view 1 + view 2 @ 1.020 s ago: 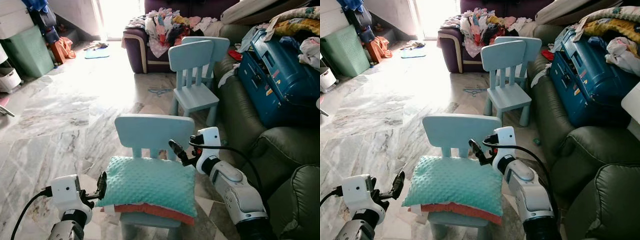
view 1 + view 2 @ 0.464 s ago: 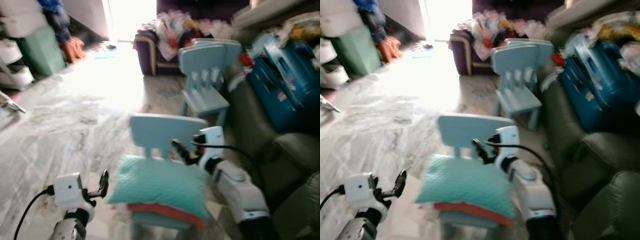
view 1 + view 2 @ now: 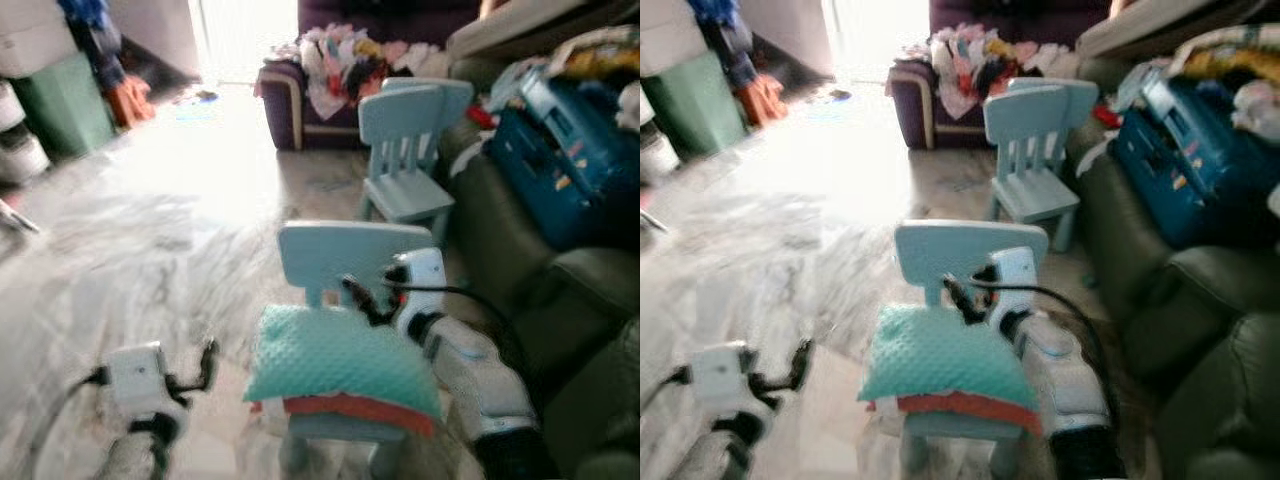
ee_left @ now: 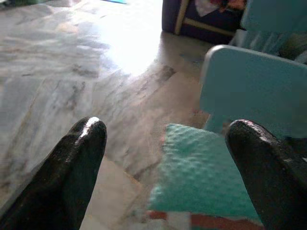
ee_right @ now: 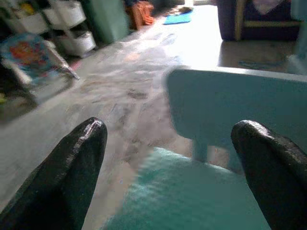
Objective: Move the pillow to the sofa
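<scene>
A teal bumpy pillow (image 3: 335, 352) with an orange underside lies on the seat of a small light-blue chair (image 3: 350, 252) close in front of me. My right gripper (image 3: 358, 298) hovers over the pillow's far right corner, beside the chair's backrest, fingers open and empty. My left gripper (image 3: 205, 362) hangs left of the pillow, a little short of its edge, also open. In the left wrist view the pillow (image 4: 204, 170) lies between the two black fingers (image 4: 72, 167). The dark green sofa (image 3: 560, 300) stands to my right.
A second light-blue chair (image 3: 405, 150) stands further off beside the sofa. A blue suitcase (image 3: 565, 150) and heaps of clothes lie on the sofa. A purple armchair (image 3: 300, 95) piled with laundry is at the back. Marble floor (image 3: 150, 220) opens to the left, with green bins (image 3: 60, 105).
The whole picture has shifted and blurred, so the camera has moved; the chair and pillow now sit more to the right. Both grippers have moved too, but are still beside the pillow.
</scene>
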`<state>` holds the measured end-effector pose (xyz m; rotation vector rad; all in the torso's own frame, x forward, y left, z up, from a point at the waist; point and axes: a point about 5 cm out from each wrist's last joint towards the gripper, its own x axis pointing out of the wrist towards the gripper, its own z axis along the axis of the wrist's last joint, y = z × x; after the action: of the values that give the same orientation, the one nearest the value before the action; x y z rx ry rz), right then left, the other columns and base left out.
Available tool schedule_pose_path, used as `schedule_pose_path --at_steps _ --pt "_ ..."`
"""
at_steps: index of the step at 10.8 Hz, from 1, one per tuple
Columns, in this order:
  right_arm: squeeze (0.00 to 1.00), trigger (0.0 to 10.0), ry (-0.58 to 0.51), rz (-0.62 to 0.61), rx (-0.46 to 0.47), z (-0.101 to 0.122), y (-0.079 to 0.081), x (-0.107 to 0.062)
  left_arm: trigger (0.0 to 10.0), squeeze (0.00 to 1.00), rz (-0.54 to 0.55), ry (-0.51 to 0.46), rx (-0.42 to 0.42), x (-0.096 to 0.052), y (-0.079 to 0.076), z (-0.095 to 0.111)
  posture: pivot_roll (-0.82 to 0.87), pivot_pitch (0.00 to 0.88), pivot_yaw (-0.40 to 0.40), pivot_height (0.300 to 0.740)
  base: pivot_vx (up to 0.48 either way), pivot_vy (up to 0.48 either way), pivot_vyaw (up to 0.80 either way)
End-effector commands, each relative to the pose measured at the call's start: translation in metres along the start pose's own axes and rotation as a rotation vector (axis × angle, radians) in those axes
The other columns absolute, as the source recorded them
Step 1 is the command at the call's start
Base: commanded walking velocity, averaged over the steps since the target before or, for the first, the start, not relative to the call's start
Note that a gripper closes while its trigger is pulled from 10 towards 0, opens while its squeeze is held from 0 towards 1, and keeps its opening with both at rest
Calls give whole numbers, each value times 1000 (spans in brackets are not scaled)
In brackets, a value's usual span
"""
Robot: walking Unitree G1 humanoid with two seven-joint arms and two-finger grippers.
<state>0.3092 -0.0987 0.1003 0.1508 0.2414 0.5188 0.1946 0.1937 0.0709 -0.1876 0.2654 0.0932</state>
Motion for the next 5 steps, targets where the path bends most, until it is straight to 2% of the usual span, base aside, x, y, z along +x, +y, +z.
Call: schedule_pose_path --at_steps 1,5 --pt "0 10000 -17 -8 -20 8 -5 0 10000 0 -20 -12 -3 2 -6 2 -112 26 34 740 0 0 0" --pt "0 10000 -13 -23 -9 7 -7 -1 10000 0 -15 -29 28 9 0 7 -116 28 35 740 0 0 0"
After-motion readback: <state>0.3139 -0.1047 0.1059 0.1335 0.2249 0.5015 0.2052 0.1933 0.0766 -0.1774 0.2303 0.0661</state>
